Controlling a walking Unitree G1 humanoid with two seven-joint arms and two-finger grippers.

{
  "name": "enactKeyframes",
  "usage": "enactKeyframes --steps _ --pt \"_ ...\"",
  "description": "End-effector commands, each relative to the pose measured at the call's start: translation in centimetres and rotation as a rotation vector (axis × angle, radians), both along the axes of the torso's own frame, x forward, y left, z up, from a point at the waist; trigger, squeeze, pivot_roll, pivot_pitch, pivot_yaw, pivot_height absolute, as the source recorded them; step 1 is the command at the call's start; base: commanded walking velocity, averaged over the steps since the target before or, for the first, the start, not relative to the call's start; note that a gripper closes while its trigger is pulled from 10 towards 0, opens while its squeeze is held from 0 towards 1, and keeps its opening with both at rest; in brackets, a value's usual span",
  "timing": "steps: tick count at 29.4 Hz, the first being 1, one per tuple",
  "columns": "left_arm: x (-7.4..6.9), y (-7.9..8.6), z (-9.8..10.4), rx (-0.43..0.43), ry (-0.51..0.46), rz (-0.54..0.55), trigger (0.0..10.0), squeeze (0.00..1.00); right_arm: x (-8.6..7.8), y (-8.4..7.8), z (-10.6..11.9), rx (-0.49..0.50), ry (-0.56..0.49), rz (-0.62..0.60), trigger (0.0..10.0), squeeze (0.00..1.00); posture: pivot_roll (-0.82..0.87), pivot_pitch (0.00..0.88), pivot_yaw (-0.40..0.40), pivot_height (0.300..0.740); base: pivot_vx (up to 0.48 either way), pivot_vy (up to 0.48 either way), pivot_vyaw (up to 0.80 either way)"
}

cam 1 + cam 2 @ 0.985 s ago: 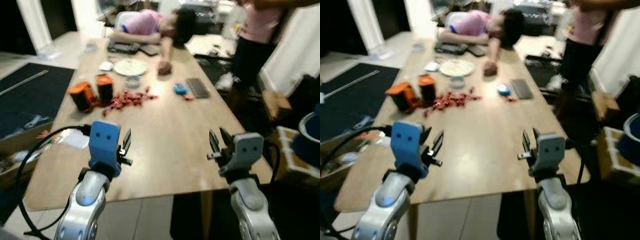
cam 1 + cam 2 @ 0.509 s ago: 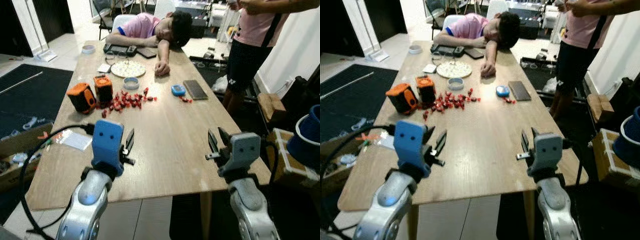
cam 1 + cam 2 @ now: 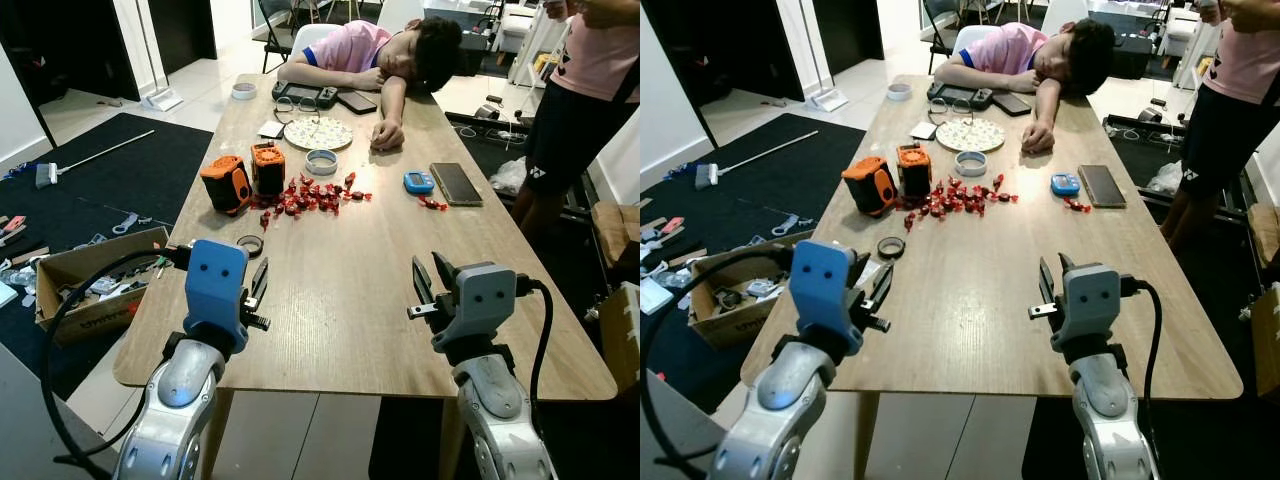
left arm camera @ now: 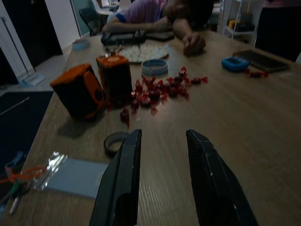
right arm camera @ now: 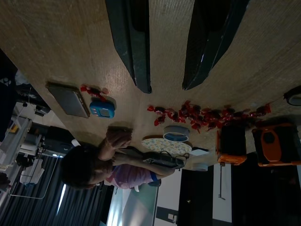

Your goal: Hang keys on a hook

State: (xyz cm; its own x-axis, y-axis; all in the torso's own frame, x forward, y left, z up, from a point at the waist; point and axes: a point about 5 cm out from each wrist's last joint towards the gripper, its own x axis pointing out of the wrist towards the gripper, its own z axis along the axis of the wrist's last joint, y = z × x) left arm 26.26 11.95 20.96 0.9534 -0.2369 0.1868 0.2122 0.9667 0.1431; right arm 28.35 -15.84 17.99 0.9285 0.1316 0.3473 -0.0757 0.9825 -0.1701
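Camera has turned left; left gripper [image 3: 257, 272] and right gripper [image 3: 428, 272] hover over table [image 3: 350, 250], jaws narrowly parted and empty.

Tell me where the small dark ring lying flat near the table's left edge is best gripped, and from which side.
Probably across its rim, from straight above. The ring lies flat on the table, so one finger could drop into its open centre and the other outside the wall. It sits just ahead of the open left hand, which looks like the nearer one.

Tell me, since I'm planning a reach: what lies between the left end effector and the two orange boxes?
A small dark ring lies on the table between the left end effector and orange boxes, in the left wrist view.
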Motion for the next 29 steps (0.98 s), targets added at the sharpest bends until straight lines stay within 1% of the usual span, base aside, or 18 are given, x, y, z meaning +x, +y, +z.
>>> enactKeyframes --steps 1,7,9,10,12,13,29 --pt "0.03 -0.2 -0.24 0.002 0.006 -0.013 10.0 0.0 -0.04 0.05 -0.25 0.013 0.008 0.007 10.0 0.0 0.09 0.124 -0.012 0.74 0.0 0.0 0.0" --pt "0.13 -0.56 0.17 0.024 -0.036 -0.046 10.0 0.0 0.02 0.34 -0.2 0.007 0.004 0.017 10.0 0.0 0.09 0.119 -0.01 0.74 0.0 0.0 0.0" --pt "0.17 -0.6 0.2 0.035 -0.042 -0.046 10.0 0.0 0.04 0.42 -0.2 0.006 0.004 0.018 10.0 0.0 0.09 0.117 -0.01 0.74 0.319 0.0 0.0" --pt "0.25 -0.62 0.18 0.051 -0.044 -0.039 10.0 0.0 0.05 0.48 -0.2 0.006 0.004 0.02 10.0 0.0 0.09 0.117 -0.009 0.74 0.48 0.0 0.0" --pt "0.25 -0.62 0.18 0.051 -0.044 -0.039 10.0 0.0 0.05 0.48 -0.2 0.006 0.004 0.02 10.0 0.0 0.09 0.117 -0.009 0.74 0.48 0.0 0.0" --pt "0.43 -0.52 0.04 0.069 -0.039 -0.018 10.0 0.0 0.04 0.56 -0.25 0.005 0.004 0.023 10.0 0.0 0.09 0.116 -0.009 0.74 0.48 0.0 0.0" --pt "0.51 -0.43 -0.13 0.063 -0.034 -0.005 10.0 0.0 0.03 0.61 -0.36 0.003 0.011 0.026 10.0 0.0 0.1 0.127 -0.01 0.74 0.479 0.0 0.0"
